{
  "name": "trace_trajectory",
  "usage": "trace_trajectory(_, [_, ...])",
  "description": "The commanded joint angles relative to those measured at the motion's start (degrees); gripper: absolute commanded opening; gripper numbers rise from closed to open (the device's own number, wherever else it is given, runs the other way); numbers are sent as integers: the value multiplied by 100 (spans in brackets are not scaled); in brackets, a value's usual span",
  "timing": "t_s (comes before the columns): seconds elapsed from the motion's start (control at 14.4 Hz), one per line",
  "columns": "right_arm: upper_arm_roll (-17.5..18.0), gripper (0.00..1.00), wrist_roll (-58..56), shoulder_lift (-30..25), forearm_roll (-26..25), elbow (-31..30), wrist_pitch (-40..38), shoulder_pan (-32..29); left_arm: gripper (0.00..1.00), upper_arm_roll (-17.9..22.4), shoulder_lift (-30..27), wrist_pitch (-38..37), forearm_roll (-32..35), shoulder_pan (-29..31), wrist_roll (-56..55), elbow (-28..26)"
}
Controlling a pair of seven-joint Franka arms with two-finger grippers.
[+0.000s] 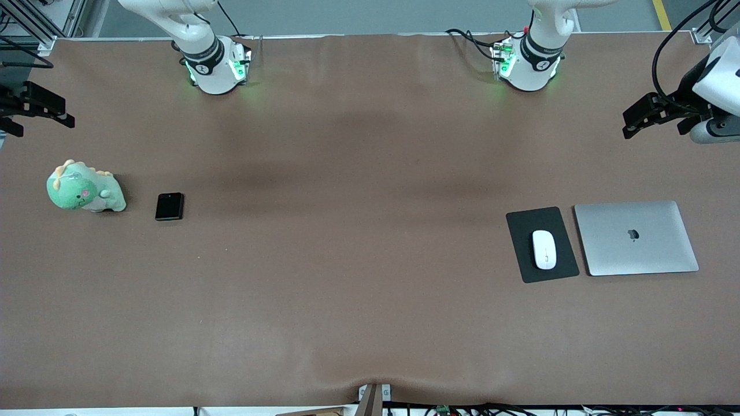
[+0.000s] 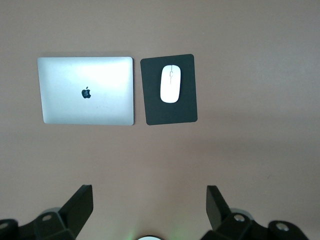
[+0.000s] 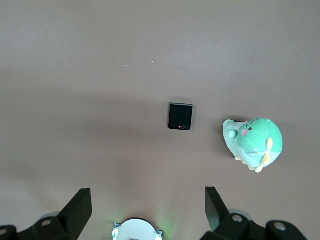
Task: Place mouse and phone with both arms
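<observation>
The white mouse (image 1: 544, 249) lies on a dark-grey pad (image 1: 541, 244) toward the left arm's end of the table. It also shows in the left wrist view (image 2: 170, 83). The black phone (image 1: 169, 206) lies flat on the table toward the right arm's end and shows in the right wrist view (image 3: 180, 116). My left gripper (image 1: 634, 122) hangs high over the left arm's end of the table, open and empty (image 2: 149, 201). My right gripper (image 1: 40, 112) hangs high over the right arm's end, open and empty (image 3: 147, 202).
A closed silver laptop (image 1: 636, 237) lies beside the pad, toward the left arm's end. A green plush dinosaur (image 1: 85, 188) sits beside the phone, toward the right arm's end. The brown table cover (image 1: 358, 231) spans the table between them.
</observation>
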Motion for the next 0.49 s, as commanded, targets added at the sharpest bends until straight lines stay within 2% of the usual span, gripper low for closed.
trace_trajectory(0.0, [23,100,68,-151,-86,-169,66,-18,100,14,6,-111,-140,40,133,115])
trace_trajectory(0.42, [23,100,77,-142,-86,-178,83,-18,100,5,6,-234,-157,31,98,123])
